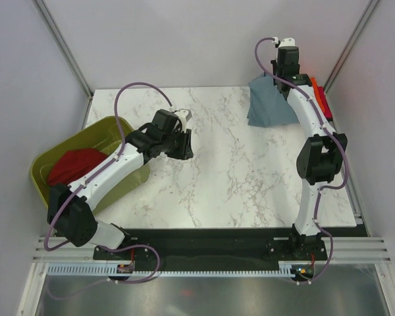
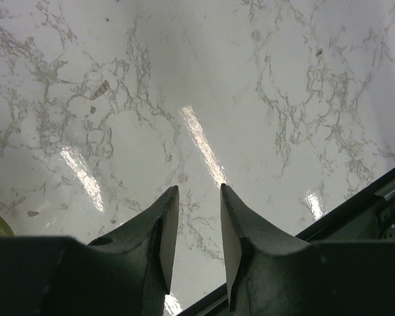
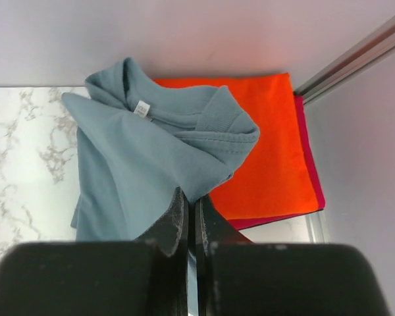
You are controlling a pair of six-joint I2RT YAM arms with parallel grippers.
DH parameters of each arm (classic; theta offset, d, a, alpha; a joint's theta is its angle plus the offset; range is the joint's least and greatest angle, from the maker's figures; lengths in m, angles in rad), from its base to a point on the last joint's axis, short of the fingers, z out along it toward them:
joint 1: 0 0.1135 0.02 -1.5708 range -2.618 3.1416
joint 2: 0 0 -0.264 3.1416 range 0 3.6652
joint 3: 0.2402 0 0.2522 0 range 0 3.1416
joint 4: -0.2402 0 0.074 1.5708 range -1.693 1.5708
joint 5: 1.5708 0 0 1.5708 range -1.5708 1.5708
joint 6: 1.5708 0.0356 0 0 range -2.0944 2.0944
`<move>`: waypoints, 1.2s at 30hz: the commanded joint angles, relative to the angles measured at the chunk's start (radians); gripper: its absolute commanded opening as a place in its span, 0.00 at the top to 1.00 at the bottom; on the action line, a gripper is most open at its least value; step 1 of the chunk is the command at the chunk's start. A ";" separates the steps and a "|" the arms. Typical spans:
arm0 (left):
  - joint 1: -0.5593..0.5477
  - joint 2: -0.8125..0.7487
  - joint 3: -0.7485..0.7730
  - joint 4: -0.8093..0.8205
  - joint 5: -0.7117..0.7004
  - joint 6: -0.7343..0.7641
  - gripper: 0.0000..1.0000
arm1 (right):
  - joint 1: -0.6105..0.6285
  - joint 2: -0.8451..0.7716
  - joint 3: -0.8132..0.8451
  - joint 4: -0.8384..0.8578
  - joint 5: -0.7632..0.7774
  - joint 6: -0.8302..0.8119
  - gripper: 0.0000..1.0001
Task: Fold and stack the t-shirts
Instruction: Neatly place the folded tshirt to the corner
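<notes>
The only writing is on a small white label (image 3: 141, 108) sewn inside the collar of the grey shirt (image 3: 138, 164), and its print is too small to read. This shirt is soft, plain slate blue-grey cloth with a ribbed neck band and stitched hems. It is folded and partly lifted at the far right corner of the table (image 1: 237, 178).

The right gripper (image 3: 187, 194) has its two dark fingers pressed together on a fold of the grey shirt, so it holds the cloth.

Under and beside the grey shirt lies the orange shirt (image 3: 270, 151), folded into a flat, smooth rectangle. It rests on the magenta shirt (image 3: 319, 201), which shows only as a thin strip along the right and near sides.

The table top is glossy white with grey marble veins.

The left gripper (image 2: 199, 191) hangs over the left middle of the table. Its pointed black jaws stand partly apart with nothing between them.

The dark red shirt (image 1: 72, 166) lies bunched in the olive plastic tub (image 1: 112, 125) at the left edge of the table.
</notes>
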State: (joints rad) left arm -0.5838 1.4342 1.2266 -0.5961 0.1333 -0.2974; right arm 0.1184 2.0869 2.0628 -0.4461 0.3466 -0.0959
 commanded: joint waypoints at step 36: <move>0.027 0.060 0.027 0.012 0.017 0.043 0.61 | -0.203 0.200 0.394 0.084 -0.142 -0.361 1.00</move>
State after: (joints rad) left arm -0.5690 1.4811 1.2266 -0.5968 0.1341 -0.2966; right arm -0.0578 2.2448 2.3749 -0.4767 0.2245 -0.4152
